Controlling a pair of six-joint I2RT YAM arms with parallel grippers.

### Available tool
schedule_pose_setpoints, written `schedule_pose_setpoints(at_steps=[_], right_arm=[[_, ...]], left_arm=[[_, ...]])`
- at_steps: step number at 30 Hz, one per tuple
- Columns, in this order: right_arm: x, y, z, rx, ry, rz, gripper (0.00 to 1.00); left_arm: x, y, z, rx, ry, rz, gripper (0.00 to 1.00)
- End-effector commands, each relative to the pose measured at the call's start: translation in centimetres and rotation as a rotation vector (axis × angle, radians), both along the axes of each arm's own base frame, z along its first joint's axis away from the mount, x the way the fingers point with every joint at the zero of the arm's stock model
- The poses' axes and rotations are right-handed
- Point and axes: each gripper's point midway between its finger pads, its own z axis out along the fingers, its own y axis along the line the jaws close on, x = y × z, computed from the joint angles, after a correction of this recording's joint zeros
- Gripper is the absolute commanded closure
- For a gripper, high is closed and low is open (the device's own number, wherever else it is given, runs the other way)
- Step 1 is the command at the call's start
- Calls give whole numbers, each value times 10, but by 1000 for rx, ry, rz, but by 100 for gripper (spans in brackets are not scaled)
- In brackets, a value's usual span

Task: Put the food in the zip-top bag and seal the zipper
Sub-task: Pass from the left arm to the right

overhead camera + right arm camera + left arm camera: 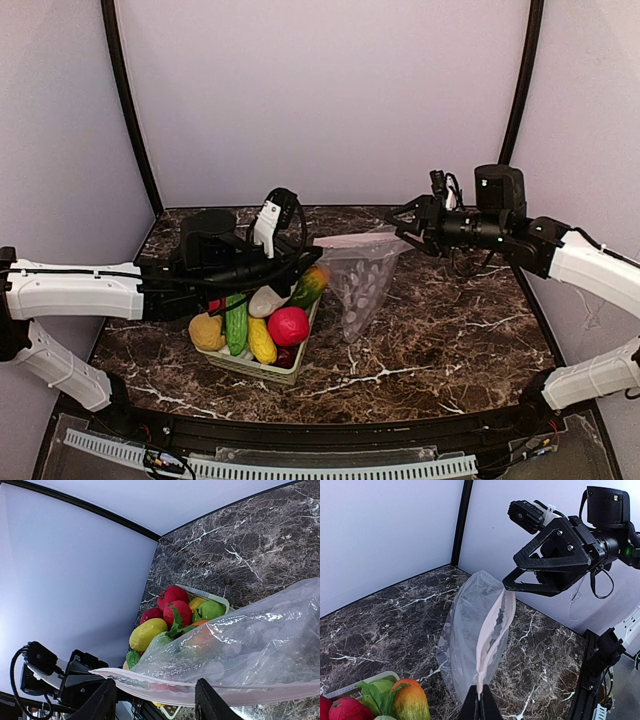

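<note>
Both zipper [492,625] ends are manned: left gripper [479,700] pinches one tight, right gripper [156,686] jaws stand apart astride the other. Bag [360,285] hangs over the table's [450,340] middle, food [288,326] sits in the basket [262,368] beside it.

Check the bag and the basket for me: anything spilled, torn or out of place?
Nothing spilled or torn. The zip-top bag hangs empty by its zipper between the left gripper, shut on one end, and the right gripper, jaws apart around the other. The food sits piled in the basket.
</note>
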Motion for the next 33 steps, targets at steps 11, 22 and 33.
schedule_pose_setpoints(at_steps=[11, 22, 33], right_arm=[[-2, -29, 3, -35, -26, -158, 36], [4, -17, -22, -7, 46, -147, 45], [-3, -35, -36, -8, 77, -225, 46]], left_arm=[[13, 7, -7, 14, -1, 104, 99], [9, 7, -24, 11, 32, 91, 99], [12, 1, -24, 2, 38, 90, 99]])
